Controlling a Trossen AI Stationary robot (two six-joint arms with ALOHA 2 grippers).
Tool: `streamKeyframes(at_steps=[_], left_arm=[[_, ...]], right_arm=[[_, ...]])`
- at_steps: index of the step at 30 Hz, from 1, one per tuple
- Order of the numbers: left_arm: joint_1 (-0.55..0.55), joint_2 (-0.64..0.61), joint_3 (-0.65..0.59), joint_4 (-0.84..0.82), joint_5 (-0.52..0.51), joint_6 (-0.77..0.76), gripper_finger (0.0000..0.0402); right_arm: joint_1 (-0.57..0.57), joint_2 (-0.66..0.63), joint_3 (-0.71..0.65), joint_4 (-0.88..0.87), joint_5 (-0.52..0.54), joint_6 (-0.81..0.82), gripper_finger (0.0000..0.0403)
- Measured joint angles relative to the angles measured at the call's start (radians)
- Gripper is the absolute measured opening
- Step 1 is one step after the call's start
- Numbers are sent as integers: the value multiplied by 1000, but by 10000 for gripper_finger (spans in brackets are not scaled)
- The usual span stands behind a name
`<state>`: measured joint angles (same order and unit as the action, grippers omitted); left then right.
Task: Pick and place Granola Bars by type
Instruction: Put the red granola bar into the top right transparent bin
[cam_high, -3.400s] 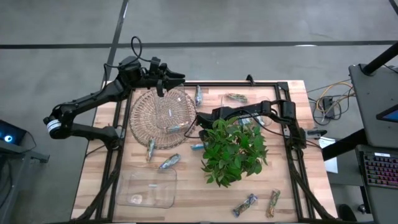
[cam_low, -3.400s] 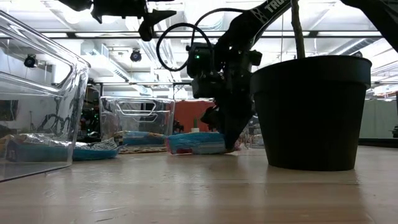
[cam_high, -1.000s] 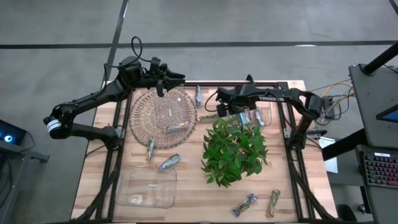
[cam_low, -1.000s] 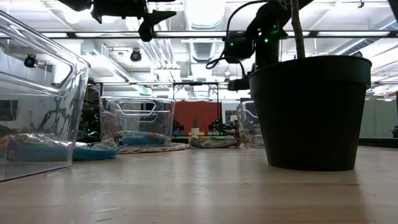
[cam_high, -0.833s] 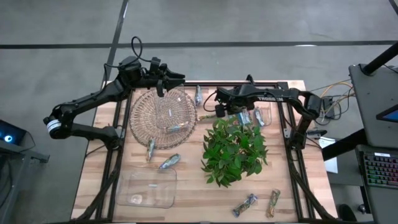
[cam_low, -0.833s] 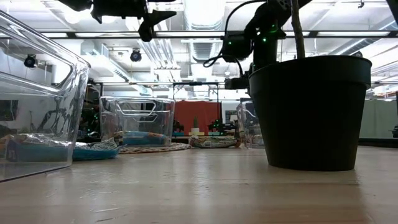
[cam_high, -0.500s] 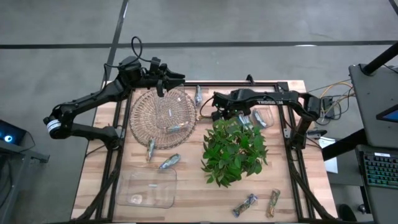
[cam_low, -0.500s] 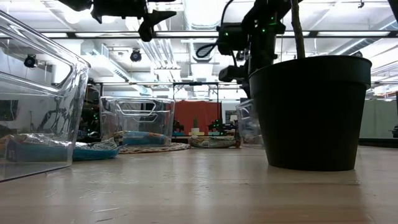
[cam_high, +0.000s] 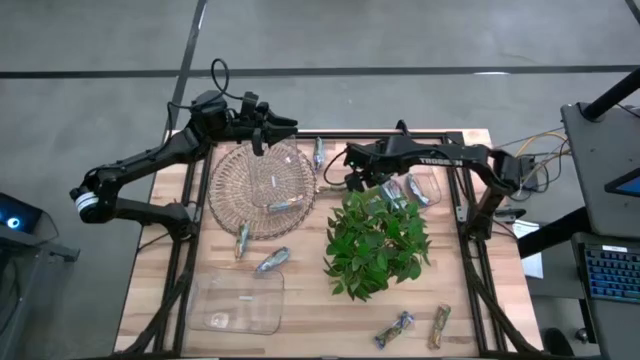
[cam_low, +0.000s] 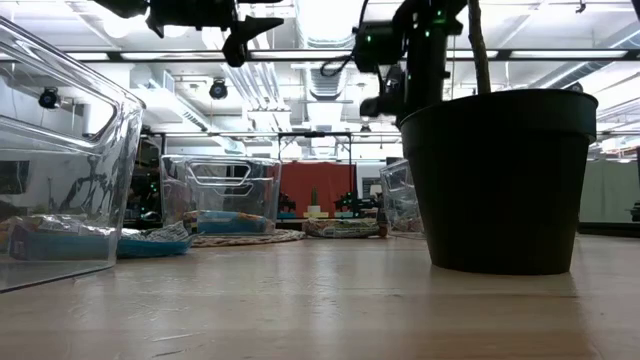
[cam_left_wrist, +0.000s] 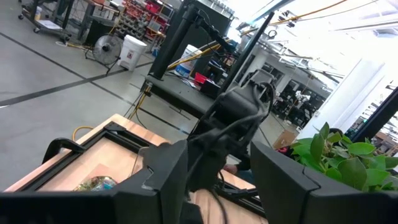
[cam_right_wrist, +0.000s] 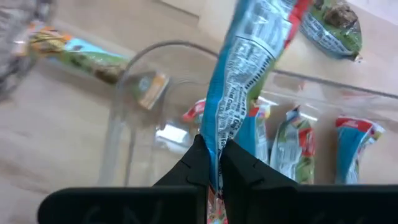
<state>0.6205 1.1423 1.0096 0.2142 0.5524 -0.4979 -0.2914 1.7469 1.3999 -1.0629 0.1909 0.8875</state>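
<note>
Above the far edge of the table (cam_high: 470, 250), the right arm reaches leftward from its base, and the right gripper (cam_high: 352, 177) hangs near the leafy plant (cam_high: 375, 240). Its fingers (cam_right_wrist: 194, 163) are pressed together on one end of a blue granola bar (cam_right_wrist: 245, 74), which stretches away from the gripper over the rim of a clear bin (cam_right_wrist: 134, 87). Three more blue-wrapped bars (cam_right_wrist: 292, 146) lie side by side inside that bin, and a green-wrapped bar (cam_right_wrist: 81, 53) rests on the wood just outside its wall.

Over the far rim of the wire basket (cam_high: 262, 185), the left gripper (cam_high: 262, 135) hovers on a bent arm, its fingers half spread and holding nothing. One bar (cam_high: 285, 205) lies in the basket.

Open wood shows along the near edge, where another clear bin (cam_high: 240, 303) sits at the near left and two bars (cam_high: 415, 325) lie at the near right, well apart from both grippers.
</note>
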Motion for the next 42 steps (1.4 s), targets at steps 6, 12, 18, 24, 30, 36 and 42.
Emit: streamKeyframes(at_steps=[6, 12, 18, 24, 30, 36, 42], left_arm=[[0, 0, 0, -1, 0, 0, 158], [0, 0, 0, -7, 0, 0, 158], [0, 0, 0, -7, 0, 0, 158], [0, 0, 0, -7, 0, 0, 158], [0, 0, 0, -7, 0, 0, 158], [0, 0, 0, -7, 0, 0, 158], [0, 0, 0, -7, 0, 0, 158]], right_arm=[[67, -26, 47, -83, 0, 39, 11], [149, -54, 48, -114, -1, 92, 11], [179, -50, 23, -112, -26, 97, 11], [182, -32, -32, -100, -63, 65, 11], [175, -30, -88, 1, -116, 49, 11], [175, -15, -126, 70, -154, 44, 11], [169, 5, -136, 78, -195, -16, 23]])
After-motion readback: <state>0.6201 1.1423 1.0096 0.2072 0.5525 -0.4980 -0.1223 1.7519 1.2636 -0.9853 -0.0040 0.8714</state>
